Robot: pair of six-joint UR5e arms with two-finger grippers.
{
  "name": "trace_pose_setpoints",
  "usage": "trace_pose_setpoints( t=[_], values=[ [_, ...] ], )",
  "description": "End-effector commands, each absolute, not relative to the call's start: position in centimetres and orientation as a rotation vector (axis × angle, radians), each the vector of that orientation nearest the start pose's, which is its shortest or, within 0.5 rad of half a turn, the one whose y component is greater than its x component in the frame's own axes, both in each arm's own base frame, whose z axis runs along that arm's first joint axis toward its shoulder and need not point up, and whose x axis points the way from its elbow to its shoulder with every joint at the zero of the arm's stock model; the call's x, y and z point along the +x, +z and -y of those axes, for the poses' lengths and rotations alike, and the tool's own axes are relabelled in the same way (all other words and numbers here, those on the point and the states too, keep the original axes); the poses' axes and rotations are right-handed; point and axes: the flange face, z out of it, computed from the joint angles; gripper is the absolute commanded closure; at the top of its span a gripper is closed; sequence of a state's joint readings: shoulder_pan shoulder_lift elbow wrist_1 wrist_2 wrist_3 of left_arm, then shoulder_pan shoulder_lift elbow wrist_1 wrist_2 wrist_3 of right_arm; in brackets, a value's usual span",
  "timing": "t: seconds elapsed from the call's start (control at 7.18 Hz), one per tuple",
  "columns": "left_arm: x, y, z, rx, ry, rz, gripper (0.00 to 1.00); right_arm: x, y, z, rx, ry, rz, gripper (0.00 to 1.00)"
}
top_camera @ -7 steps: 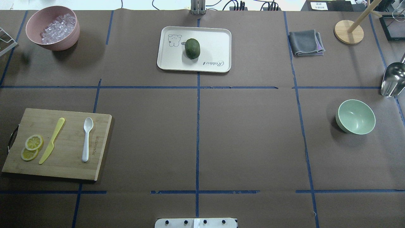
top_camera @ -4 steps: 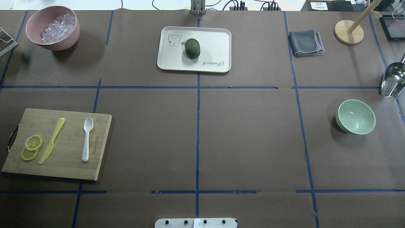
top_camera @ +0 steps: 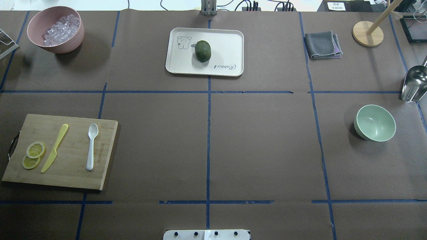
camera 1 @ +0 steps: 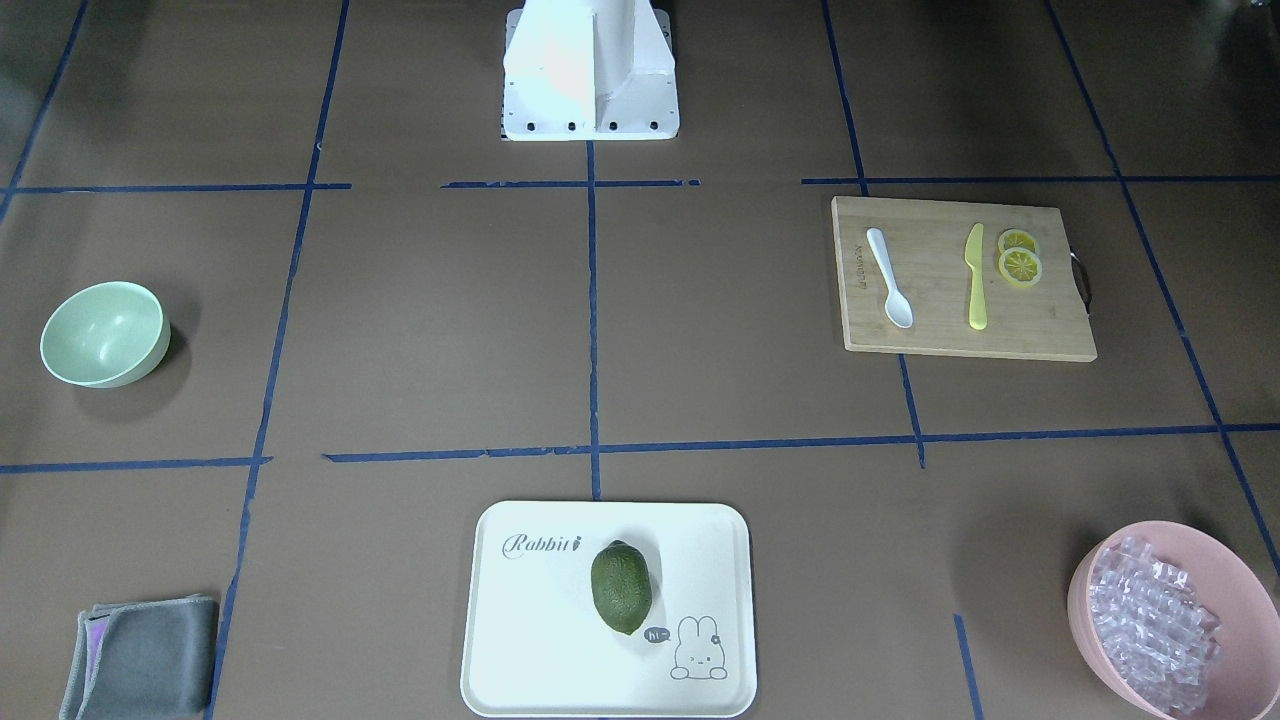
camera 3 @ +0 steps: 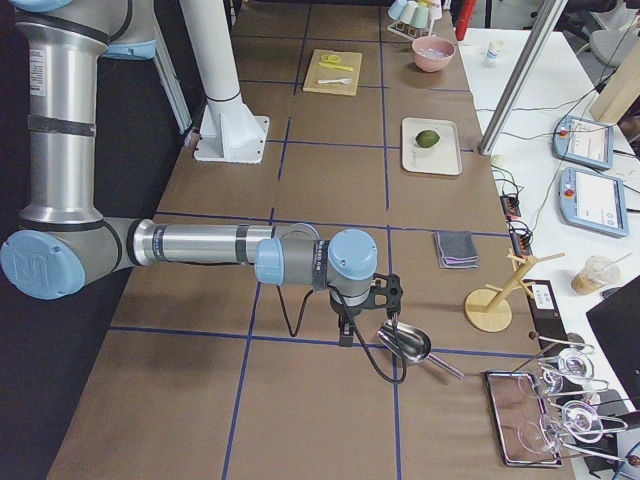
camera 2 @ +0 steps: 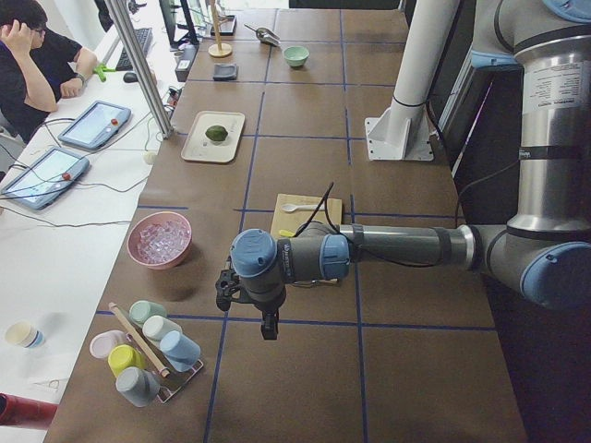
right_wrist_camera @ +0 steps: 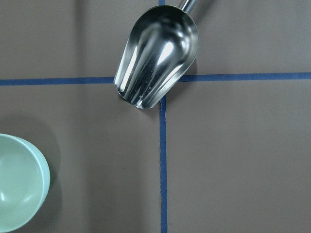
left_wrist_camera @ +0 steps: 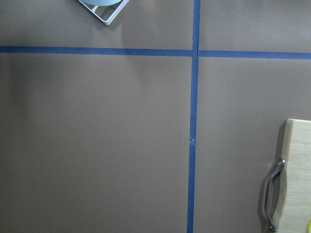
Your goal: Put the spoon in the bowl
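The white spoon [top_camera: 91, 146] lies on the wooden cutting board [top_camera: 73, 173] at the table's left, scoop away from the robot; it also shows in the front view [camera 1: 888, 278]. The mint-green bowl [top_camera: 375, 122] stands empty at the right, and its rim shows in the right wrist view [right_wrist_camera: 17, 184]. The left gripper [camera 2: 269, 332] hangs over the table beyond the board's handle end. The right gripper [camera 3: 345, 337] hangs near the metal scoop. Both show only in the side views, so I cannot tell whether they are open or shut.
A yellow knife [top_camera: 55, 148] and lemon slices [top_camera: 33, 155] share the board. A pink bowl of ice cubes [top_camera: 55, 30] stands back left, a white tray [top_camera: 227, 43] with a green fruit back centre, a grey cloth [top_camera: 322, 45] back right. A metal scoop [top_camera: 413, 83] lies beyond the bowl.
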State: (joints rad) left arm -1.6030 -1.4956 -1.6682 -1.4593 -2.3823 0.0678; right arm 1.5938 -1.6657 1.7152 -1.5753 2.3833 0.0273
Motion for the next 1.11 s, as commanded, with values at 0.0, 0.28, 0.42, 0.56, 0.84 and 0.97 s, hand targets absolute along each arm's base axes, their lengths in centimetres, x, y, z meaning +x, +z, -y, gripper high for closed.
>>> trace_pose_setpoints(
  t=[0.0, 0.28, 0.42, 0.56, 0.84, 0.97],
  values=[
    [-7.2, 64.9, 45.2, -0.046, -0.027, -0.862, 0.00, 7.1, 62.1, 46.0, 0.063, 0.045, 0.825, 0.00],
    [-7.0, 64.9, 45.1, -0.047, -0.030, -0.893, 0.00, 6.4, 62.0, 46.3, 0.078, 0.054, 0.830, 0.00],
    [-7.0, 65.0, 45.1, -0.049, -0.030, -0.892, 0.00, 4.8, 61.9, 46.4, 0.070, 0.044, 0.840, 0.00],
    [-7.0, 65.0, 45.1, -0.050, -0.031, -0.893, 0.00, 2.5, 60.3, 47.1, 0.100, 0.037, 0.855, 0.00],
    [-7.0, 65.0, 45.1, -0.049, -0.030, -0.892, 0.00, -5.2, 58.9, 47.5, 0.093, 0.090, 0.862, 0.00],
    [-7.0, 65.0, 45.1, -0.043, -0.028, -0.891, 0.00, -7.8, 59.1, 46.8, 0.091, 0.108, 0.876, 0.00]
  ],
)
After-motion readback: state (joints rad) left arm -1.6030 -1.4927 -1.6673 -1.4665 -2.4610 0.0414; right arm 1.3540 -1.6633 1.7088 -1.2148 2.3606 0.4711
